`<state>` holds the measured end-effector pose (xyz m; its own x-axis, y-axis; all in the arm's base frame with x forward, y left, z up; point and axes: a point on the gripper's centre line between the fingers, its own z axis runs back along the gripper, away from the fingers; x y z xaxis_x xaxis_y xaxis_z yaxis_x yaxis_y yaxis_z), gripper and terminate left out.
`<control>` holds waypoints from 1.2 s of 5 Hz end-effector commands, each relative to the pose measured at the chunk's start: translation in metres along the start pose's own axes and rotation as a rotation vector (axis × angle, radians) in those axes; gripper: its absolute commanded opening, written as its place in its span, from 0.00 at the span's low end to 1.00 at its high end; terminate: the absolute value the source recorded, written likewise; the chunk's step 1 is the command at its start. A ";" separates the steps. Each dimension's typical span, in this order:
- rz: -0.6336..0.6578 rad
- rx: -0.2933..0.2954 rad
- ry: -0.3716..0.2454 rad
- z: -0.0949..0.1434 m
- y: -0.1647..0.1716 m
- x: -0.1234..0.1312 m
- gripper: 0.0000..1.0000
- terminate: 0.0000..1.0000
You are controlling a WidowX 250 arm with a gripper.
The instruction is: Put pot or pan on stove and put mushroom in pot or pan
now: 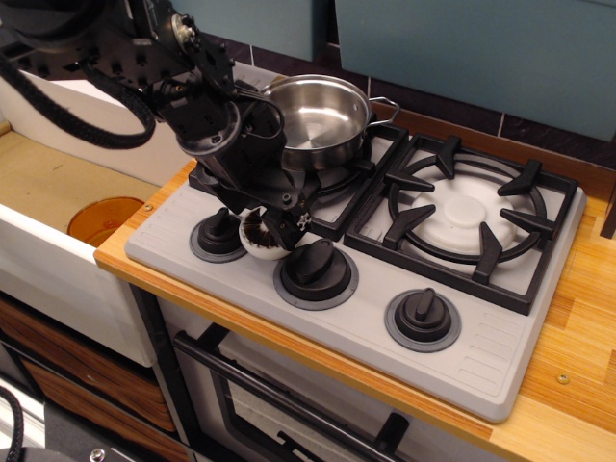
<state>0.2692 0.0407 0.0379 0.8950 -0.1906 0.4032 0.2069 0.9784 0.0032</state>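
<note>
The mushroom (258,241), white rim with dark brown gills up, sits between two knobs; the pincer (279,229) is open at it.

A wooden counter (568,318) carries the grey stove (500,361), lying flat on it.

The robot's black arm (115,58) comes in from the top left and bends down toward the front. Its thick round wrist (217,130) sits just above and behind the claw (274,226), and it tips the claw down and a little to the right. The claw's two short dark fingers (287,229) point down and are open.
</note>
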 end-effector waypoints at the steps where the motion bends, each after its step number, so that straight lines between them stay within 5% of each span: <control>1: -0.013 -0.004 -0.025 -0.002 -0.002 0.010 1.00 0.00; 4: -0.011 -0.095 -0.050 -0.006 -0.001 0.010 1.00 0.00; 5: 0.006 -0.149 -0.068 -0.005 -0.002 0.011 0.00 0.00; 6: 0.029 -0.182 -0.066 0.002 -0.004 0.011 0.00 0.00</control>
<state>0.2641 0.0357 0.0318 0.8983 -0.1439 0.4152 0.2464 0.9473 -0.2046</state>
